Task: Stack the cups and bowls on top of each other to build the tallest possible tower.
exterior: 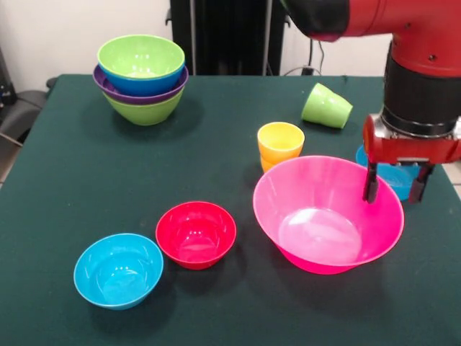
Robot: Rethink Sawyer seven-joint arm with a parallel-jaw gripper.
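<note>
- Right now the gripper [395, 189] hangs with its two fingers spread, straddling the far right rim of the huge pink bowl [328, 214]; it grasps nothing.
- Behind that rim, a blue bowl [392, 176] is partly hidden.
- Upright yellow-orange cup [279, 143] stands just beside the pink bowl; the light green cup [326, 106] lies tipped over farther back.
- Small red bowl [196, 234] and cyan bowl [118, 270] touch at the near left.
- The tower [142, 78] stands at the far left: lime green, blue, purple, green.

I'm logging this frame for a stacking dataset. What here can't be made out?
Front view only:
- The blue bowl: mostly hidden behind the pink bowl and the tool, so its size is unclear.
- The tower: inner bowls show only rims; depths are hidden.
- The green cup lies tipped, its opening facing away.
- The arm is cut off by the top edge.
</note>
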